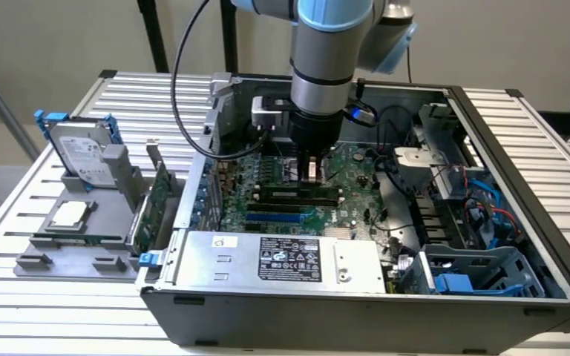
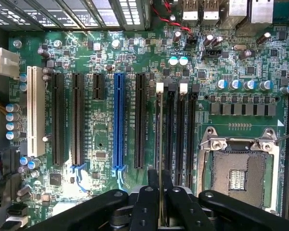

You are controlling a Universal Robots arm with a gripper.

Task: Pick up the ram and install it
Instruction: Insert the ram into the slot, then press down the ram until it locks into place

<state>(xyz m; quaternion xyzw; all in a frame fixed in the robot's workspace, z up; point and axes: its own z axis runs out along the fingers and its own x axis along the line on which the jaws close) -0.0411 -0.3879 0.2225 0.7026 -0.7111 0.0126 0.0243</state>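
Observation:
The ram shows edge-on as a thin upright strip held between my fingertips. My gripper is shut on it. The stick runs in line with the outermost black memory slot, the one with a white latch, beside the other memory slots. I cannot tell whether it touches the slot. In the exterior view my gripper points straight down inside the open computer case, with the ram at its tip just above the motherboard's memory slots.
An open processor socket lies beside the memory slots; a blue slot and black expansion slots lie on the other side. Case walls, power supply and cables surround the board. A grey fixture holds a hard drive, a processor chip and a green card.

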